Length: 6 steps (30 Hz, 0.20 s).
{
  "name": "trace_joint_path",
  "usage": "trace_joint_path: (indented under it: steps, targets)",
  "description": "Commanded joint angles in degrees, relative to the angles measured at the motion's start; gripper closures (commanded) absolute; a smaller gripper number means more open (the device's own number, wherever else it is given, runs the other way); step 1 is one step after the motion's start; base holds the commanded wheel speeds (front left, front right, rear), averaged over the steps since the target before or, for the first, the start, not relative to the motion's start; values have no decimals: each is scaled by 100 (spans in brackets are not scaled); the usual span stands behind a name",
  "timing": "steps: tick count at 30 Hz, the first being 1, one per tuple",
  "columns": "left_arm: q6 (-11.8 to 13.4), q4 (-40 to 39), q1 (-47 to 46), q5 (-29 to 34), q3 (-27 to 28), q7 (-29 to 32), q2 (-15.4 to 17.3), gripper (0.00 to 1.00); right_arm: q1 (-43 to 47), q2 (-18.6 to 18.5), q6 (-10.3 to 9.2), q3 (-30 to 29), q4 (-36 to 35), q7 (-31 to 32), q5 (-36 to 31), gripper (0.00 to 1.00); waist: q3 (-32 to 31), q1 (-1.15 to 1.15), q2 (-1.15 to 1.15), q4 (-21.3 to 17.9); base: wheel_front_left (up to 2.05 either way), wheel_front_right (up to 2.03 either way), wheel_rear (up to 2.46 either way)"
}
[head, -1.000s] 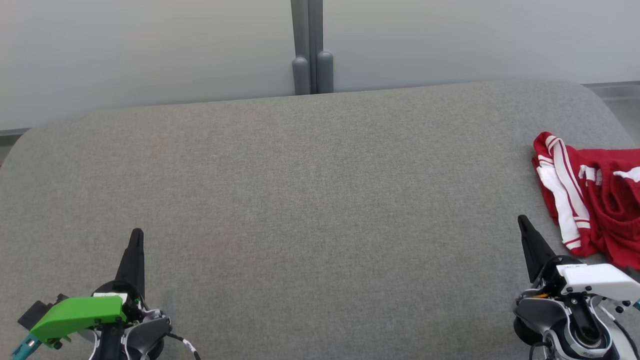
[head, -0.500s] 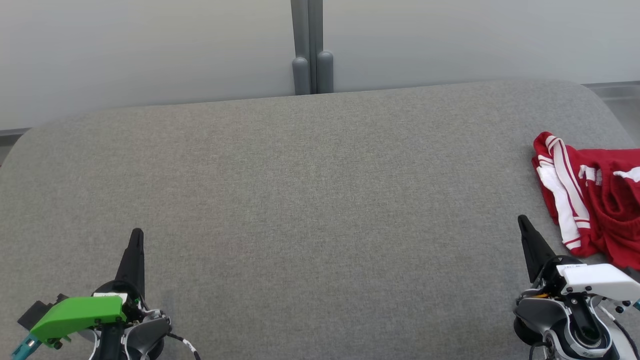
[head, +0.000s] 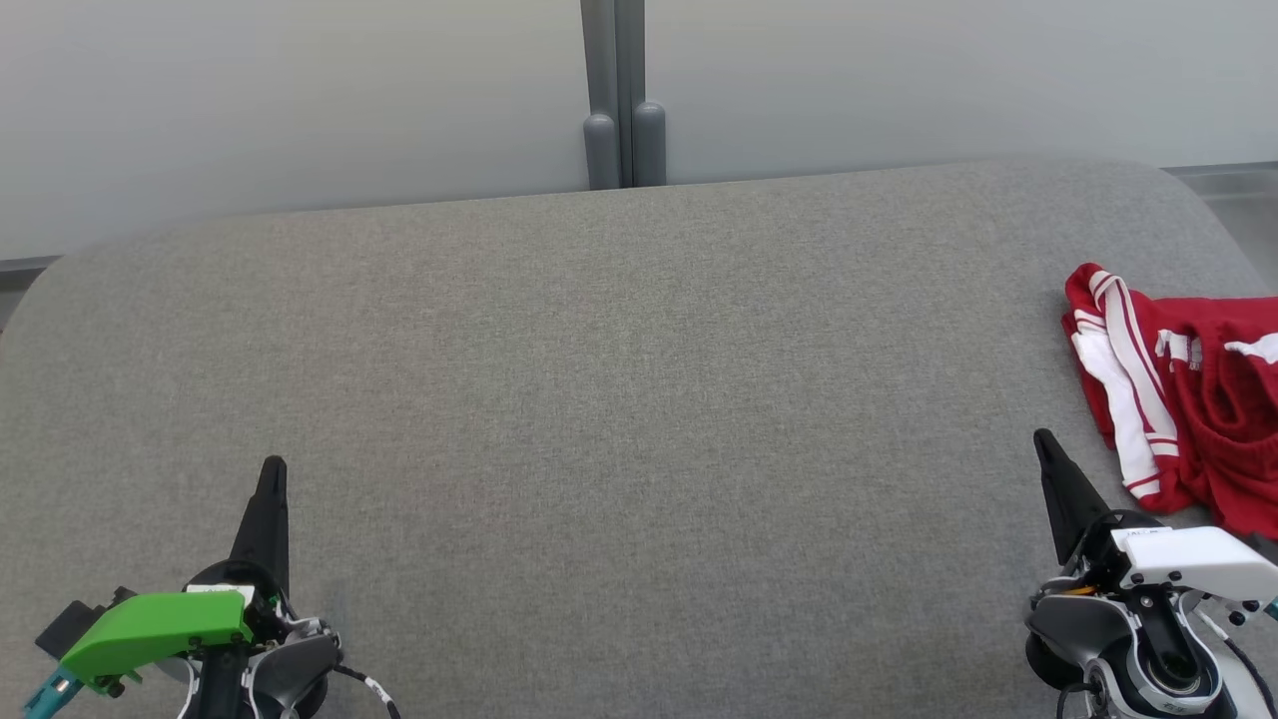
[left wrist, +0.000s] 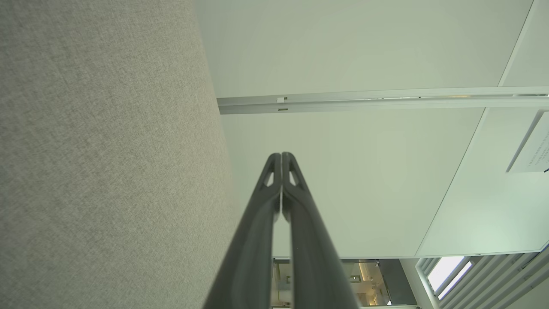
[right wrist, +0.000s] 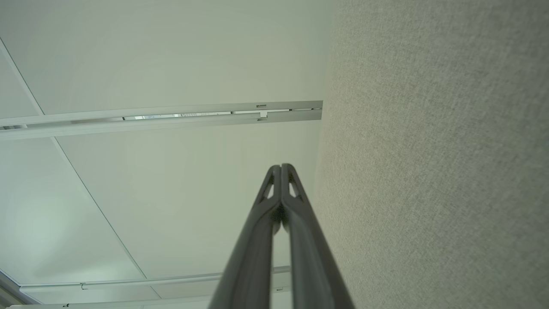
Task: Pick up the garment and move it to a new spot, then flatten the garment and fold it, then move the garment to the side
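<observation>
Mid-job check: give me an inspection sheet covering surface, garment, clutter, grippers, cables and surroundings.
Surface: grey fabric table top, smooth, with rounded far corners.
Job's things: red garment with white stripes, crumpled at the table's right edge, partly cut off by the head view, not yet flattened.
Clutter: nothing seen.
Grippers: left gripper shut, holding nothing; right gripper shut, holding nothing, fingertips apart from the garment.
Cables: thin cable at the left wrist, lying clear of the garment.
Surroundings: pale wall panels behind the table, grey post between them.
</observation>
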Motion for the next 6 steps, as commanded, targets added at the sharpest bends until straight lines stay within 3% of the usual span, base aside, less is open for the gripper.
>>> trace_joint_path:
  steps: [1, 6]
  targets:
    - [-22, -24, -60, -10, 24, 9, 38, 100, 64, -24, 2, -8, -21, 23, 26, 100, 0, 0, 0, 0, 0, 0, 0]
    - [-22, -24, -60, -10, 24, 9, 38, 100, 64, -24, 2, -7, -21, 24, 26, 100, 0, 0, 0, 0, 0, 0, 0]
